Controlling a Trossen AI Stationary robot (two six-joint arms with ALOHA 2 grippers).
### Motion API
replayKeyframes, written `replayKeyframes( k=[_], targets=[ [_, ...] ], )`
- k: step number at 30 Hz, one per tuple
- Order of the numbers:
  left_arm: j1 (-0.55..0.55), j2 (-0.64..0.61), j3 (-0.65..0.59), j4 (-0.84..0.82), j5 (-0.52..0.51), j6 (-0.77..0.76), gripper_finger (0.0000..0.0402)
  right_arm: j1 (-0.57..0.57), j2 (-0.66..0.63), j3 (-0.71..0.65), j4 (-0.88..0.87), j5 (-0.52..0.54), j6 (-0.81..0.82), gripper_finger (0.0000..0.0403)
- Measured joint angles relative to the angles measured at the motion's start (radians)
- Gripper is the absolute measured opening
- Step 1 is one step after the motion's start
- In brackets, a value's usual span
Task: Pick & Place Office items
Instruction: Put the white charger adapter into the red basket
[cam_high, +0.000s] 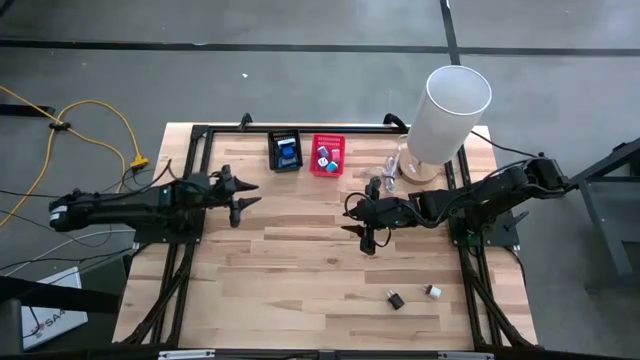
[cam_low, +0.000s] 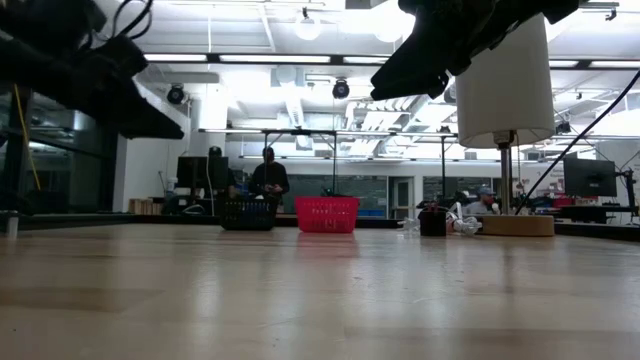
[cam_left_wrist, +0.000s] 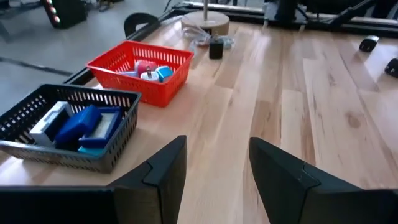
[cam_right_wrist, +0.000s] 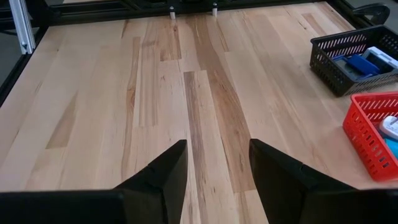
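Two small office items lie on the wood table toward its near right: a black piece (cam_high: 395, 298) and a white-and-black piece (cam_high: 433, 291). A black piece (cam_left_wrist: 216, 48) and clear bits sit by the white cylinder's round base (cam_left_wrist: 205, 22). More items fill the black basket (cam_high: 285, 152) and the red basket (cam_high: 327, 155) at the far edge. My left gripper (cam_high: 252, 194) hovers open at the table's left, pointing right across the table. My right gripper (cam_high: 352, 222) hangs open over the table's middle (cam_right_wrist: 217, 168), with nothing between its fingers.
The tall white cylinder (cam_high: 450, 115) stands at the far right corner on a wooden base. A black metal frame (cam_high: 200, 135) runs along the table's edges. Bare wood (cam_high: 300, 270) spreads across the near half. People sit in the room beyond the table (cam_low: 268, 175).
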Motion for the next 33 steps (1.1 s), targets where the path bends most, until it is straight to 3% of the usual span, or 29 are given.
replayKeyframes(
  k=[13,33],
  targets=[
    [0.000,-0.301,-0.130,0.029,-0.080,0.073,0.0167,0.000,0.000,0.000,0.000,0.000,0.000,0.0159],
    [0.000,-0.319,-0.170,0.100,-0.076,0.215,0.0167,0.000,0.000,0.000,0.000,0.000,0.000,0.0159]
  ],
)
